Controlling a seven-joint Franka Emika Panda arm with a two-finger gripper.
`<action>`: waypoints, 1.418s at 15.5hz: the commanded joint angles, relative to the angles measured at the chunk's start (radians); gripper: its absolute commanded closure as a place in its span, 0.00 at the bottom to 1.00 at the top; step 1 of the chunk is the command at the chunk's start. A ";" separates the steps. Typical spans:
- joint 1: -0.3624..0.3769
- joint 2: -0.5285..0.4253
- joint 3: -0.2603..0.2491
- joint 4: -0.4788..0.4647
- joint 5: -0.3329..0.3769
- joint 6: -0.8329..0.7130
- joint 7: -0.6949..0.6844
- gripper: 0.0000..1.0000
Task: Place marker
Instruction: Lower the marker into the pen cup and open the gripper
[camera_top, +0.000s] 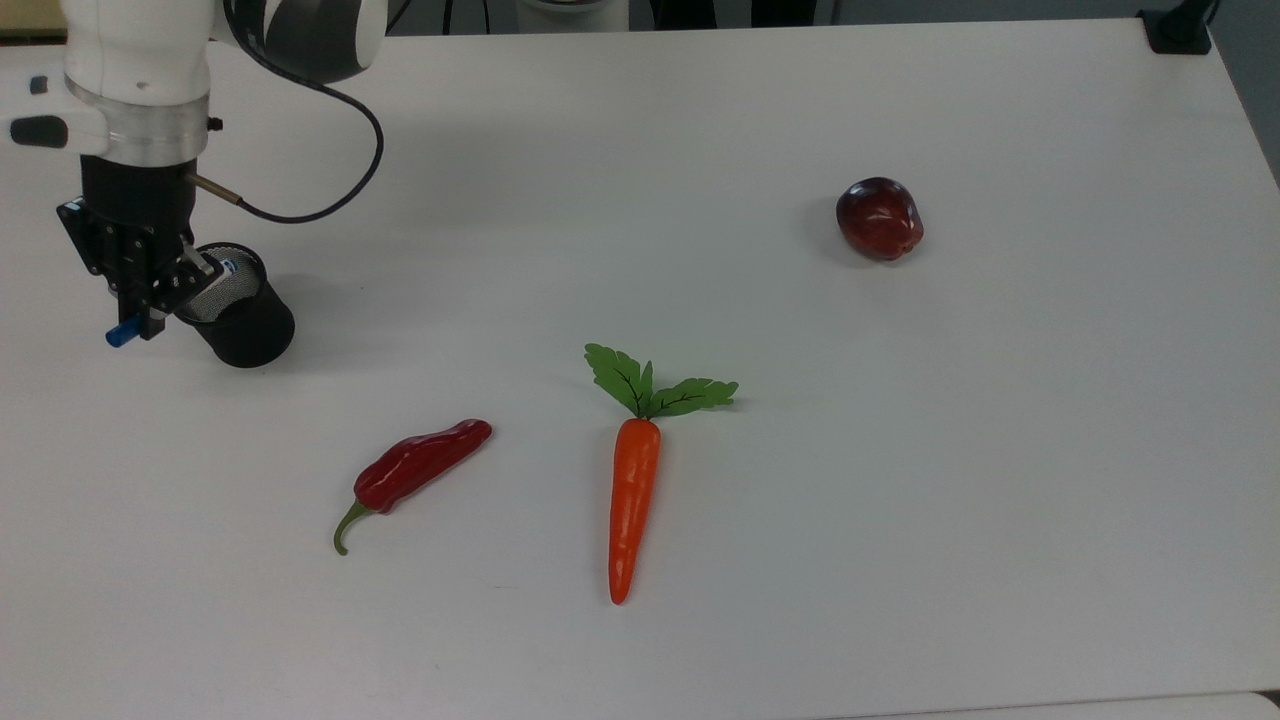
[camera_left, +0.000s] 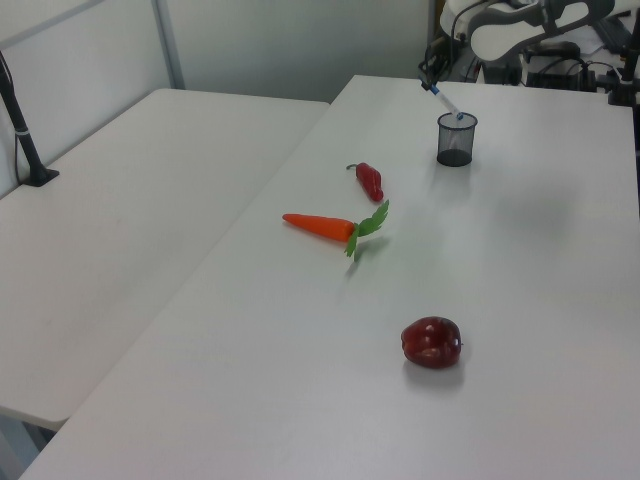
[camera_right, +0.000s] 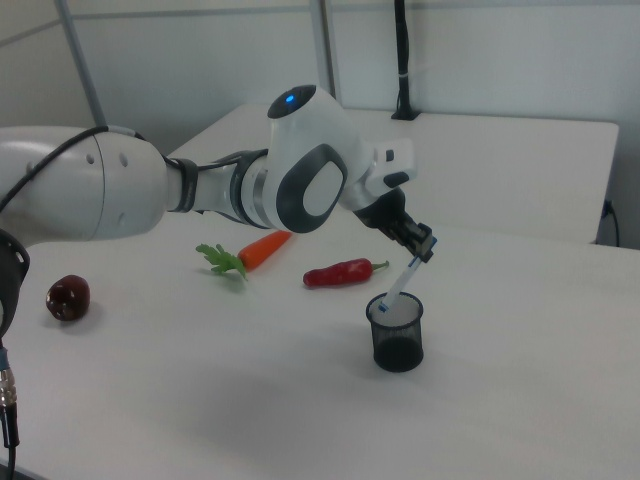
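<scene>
The marker is a slim white pen with a blue cap, and my gripper is shut on it. It hangs tilted at the top view's left, blue cap end up and out. Its lower end dips into the mouth of a black mesh cup. In the right view the gripper sits above the cup, and the marker slants down to the rim. In the left view the marker leans over the cup at the table's far end.
A red chili pepper, a carrot with green leaves and a dark red apple lie on the white table. A black clamp base stands at the top view's upper right corner.
</scene>
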 joint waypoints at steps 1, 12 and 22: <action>-0.003 -0.009 -0.006 -0.043 -0.032 0.029 0.015 0.86; 0.006 -0.018 -0.006 -0.041 -0.030 0.016 0.016 0.04; 0.164 -0.089 0.015 -0.017 -0.013 -0.119 0.015 0.00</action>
